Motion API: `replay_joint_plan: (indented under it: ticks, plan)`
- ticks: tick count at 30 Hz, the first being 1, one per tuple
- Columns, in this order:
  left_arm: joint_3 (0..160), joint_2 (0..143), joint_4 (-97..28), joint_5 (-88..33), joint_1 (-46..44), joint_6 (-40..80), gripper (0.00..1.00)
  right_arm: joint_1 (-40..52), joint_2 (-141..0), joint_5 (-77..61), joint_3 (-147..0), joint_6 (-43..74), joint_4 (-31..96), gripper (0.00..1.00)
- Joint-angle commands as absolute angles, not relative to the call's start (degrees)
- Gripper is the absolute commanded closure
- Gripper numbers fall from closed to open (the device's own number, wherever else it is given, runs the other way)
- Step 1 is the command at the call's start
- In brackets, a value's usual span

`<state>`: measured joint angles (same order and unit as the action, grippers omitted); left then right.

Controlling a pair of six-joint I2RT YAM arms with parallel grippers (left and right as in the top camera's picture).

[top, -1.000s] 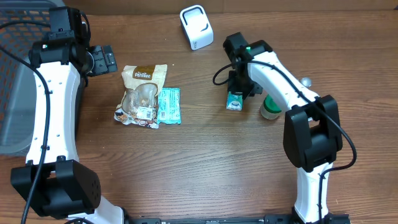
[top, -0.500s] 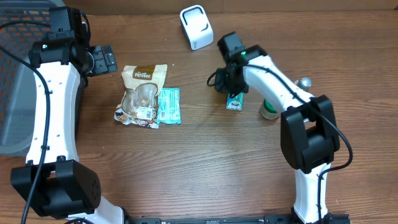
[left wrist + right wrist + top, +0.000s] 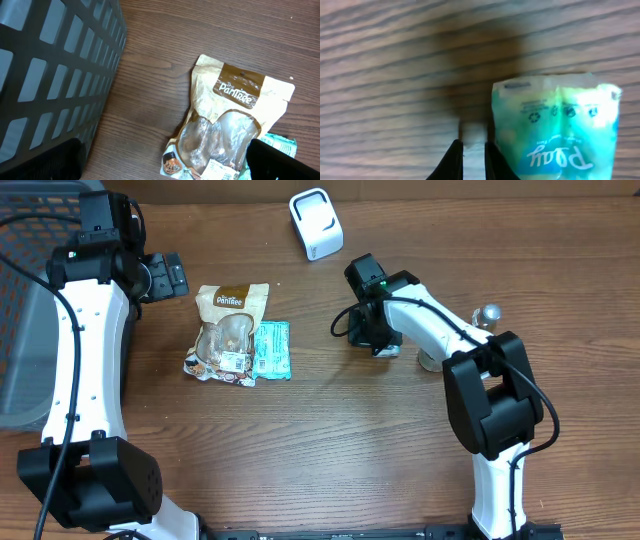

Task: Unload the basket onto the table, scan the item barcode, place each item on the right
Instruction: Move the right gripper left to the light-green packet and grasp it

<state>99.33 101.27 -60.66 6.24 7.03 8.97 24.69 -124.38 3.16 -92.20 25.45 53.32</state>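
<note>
A small green "Play" packet (image 3: pixel 555 130) lies on the wood. In the right wrist view it sits just right of my right gripper (image 3: pixel 473 145). The dark fingers (image 3: pixel 456 160) are drawn close together with only table between them, and the packet is beside them, not in them. From overhead the right gripper (image 3: pixel 373 332) covers most of that packet. The white scanner (image 3: pixel 316 222) stands at the back. My left gripper (image 3: pixel 165 277) hangs wide open at the far left, its fingers (image 3: pixel 280 162) at the view's bottom corners above a Pantree pouch (image 3: pixel 235 125).
The Pantree pouch (image 3: pixel 230 330) and a teal packet (image 3: pixel 271 350) lie side by side left of centre. A dark mesh basket (image 3: pixel 20 360) fills the left edge. A small jar (image 3: pixel 432 360) and a silver knob (image 3: pixel 490 312) sit right of the right gripper.
My right gripper has slid left and slightly down over the green packet, and its fingers have drawn closer together. The left arm has stayed still.
</note>
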Motion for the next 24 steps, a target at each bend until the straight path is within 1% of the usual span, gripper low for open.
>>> replay_joint_plan:
  ticks: [1, 4, 7, 8, 11, 13, 17, 20, 24]
  plan:
    - [100.18, 101.16, -60.64, 7.03, 7.49, 8.78, 0.0, 24.1, -124.36, 6.31, -92.53, 25.52, 53.1, 0.88]
    - [100.18, 101.16, -60.64, 7.01, 7.49, 8.78, 0.0, 24.38, -124.18, 3.44, -95.22, 25.41, 53.56, 0.87]
    - [100.18, 101.16, -60.64, 7.01, 7.49, 8.78, 0.0, 24.97, -124.09, -0.8, -99.09, 25.19, 55.07, 0.81]
    - [100.18, 101.16, -60.64, 7.01, 7.49, 8.78, 0.0, 25.39, -124.09, -4.54, -101.54, 25.21, 55.81, 0.79]
    - [100.18, 101.16, -60.64, 7.01, 7.49, 8.78, 0.0, 26.13, -124.09, -13.89, -102.69, 25.26, 52.42, 0.78]
    - [100.18, 101.16, -60.64, 7.01, 7.49, 8.78, 0.0, 27.03, -124.25, -17.19, -102.56, 25.26, 49.19, 0.78]
    - [100.18, 101.16, -60.64, 7.01, 7.49, 8.78, 0.0, 30.39, -124.36, -13.69, -102.32, 25.17, 43.62, 0.75]
    - [100.18, 101.16, -60.64, 7.01, 7.49, 8.78, 0.0, 34.26, -124.38, -9.13, -102.32, 25.04, 39.13, 0.76]
    - [100.18, 101.16, -60.64, 7.01, 7.49, 8.78, 0.0, 37.43, -124.57, -5.43, -102.32, 25.04, 36.21, 0.76]
